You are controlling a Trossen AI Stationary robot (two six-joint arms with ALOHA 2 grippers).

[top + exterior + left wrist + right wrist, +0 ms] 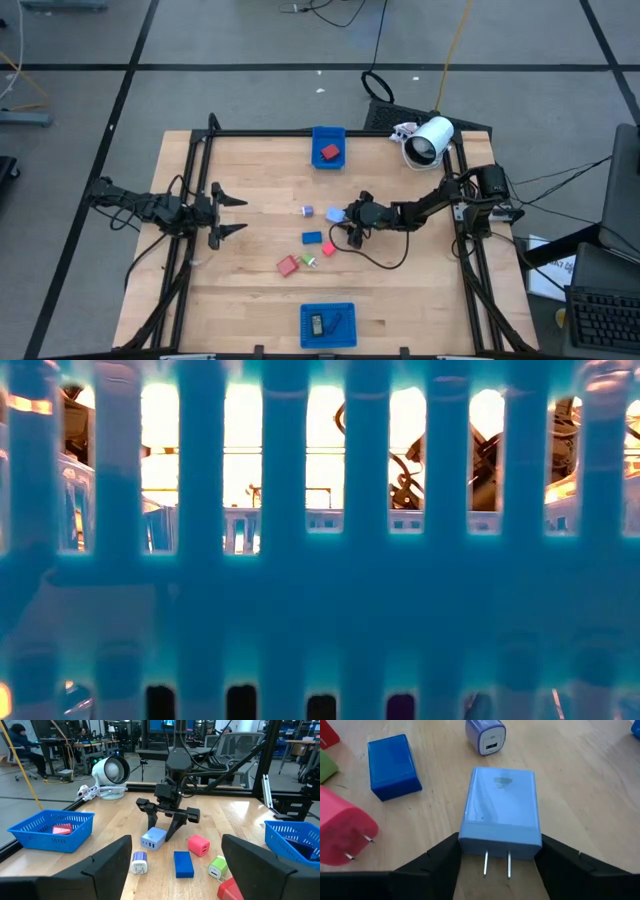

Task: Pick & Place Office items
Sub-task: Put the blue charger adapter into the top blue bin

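office items lie loose near the middle of the surface [250, 170]; nearest to the right tool [497, 855] sits a light blue charger [501, 812], flat on the wood, prongs toward the wrist camera. right tool down at the surface, its two fingers spread to either side of the charger body, just beside it, seemingly not yet pressed on it. left tool [228, 215] hangs apart at the left side, fingers wide, well away from the pieces.

for a good grasp: better to close slowly and evenly, so both pads meet the long flat sides together and the charger does not spin on the smooth wood. should stay centred on the body, not on the prongs. should lift straight up, since a small purple charger [485, 735] and a blue block [393, 765] lie near, and a pink charger [342, 835] lies close at one side.

surface is pale wood inside a dark frame. blue tray [328, 147] at the far edge with a red piece inside, another blue tray [328, 326] at the near edge with dark pieces. white round device [430, 140] at the far right corner. beyond: grey floor, cables, desks, monitors and a seated person [20, 745] far off.
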